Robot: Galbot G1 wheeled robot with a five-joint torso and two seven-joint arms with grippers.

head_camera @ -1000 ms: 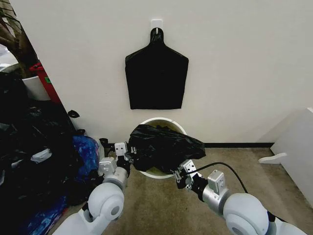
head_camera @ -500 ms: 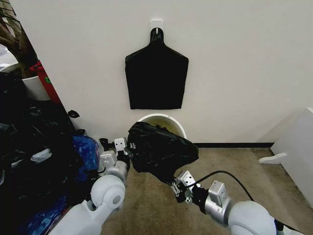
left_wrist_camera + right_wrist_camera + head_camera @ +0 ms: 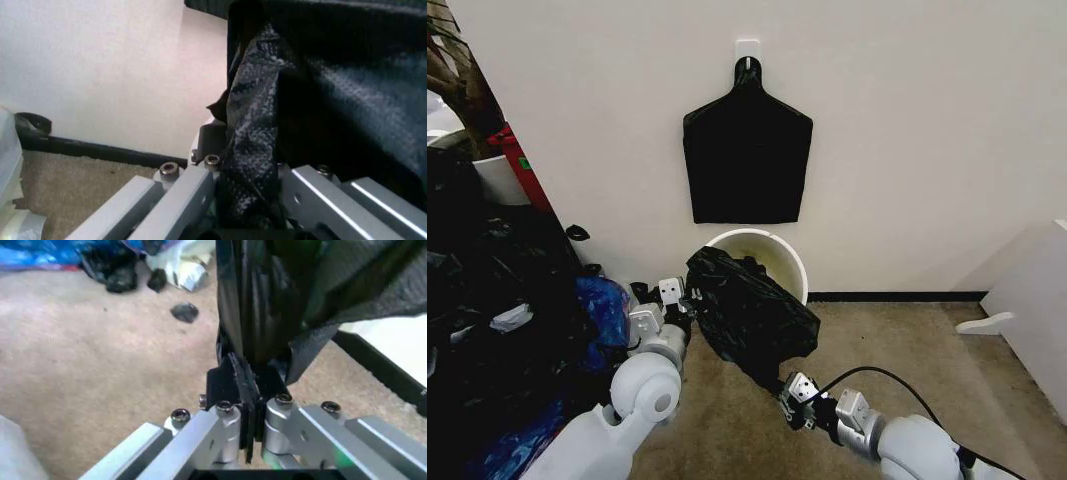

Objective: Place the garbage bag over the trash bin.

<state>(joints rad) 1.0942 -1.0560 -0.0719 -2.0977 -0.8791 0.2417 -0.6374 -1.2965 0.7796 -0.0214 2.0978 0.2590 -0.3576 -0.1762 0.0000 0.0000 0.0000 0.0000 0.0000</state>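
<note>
Item: garbage bag (image 3: 752, 310), thin glossy black plastic, wrinkled. It is hanging stretched between both grippers, in front of the trash bin (image 3: 789, 256) and covering the bin's near-left rim; it is not yet over the opening.

Landmark: trash bin, round white bucket, standing on the carpet against the wall, directly below a flat black bundle (image 3: 747, 160) hanging from a wall hook. Its far and right rim and part of its interior are showing bare.

Left gripper (image 3: 689, 305): sitting just left of the bin at about rim height, jaws pressed together and pinching a bunched fold of the bag's upper edge, as the left wrist view (image 3: 250, 200) is showing.

Right gripper (image 3: 784, 400): sitting in front of the bin, nearer the robot and well below the rim, jaws pressed together on a thin pleat of the bag's lower corner (image 3: 248, 405).

Governing relation: the bag's long axis is running diagonally, from the left gripper beside the rim down toward the right gripper. The left gripper is the nearer to the bin. Judged need: the right-hand end is lying too low and too far forward.

Also present: blue plastic bag (image 3: 602, 305) left of the bin.
</note>
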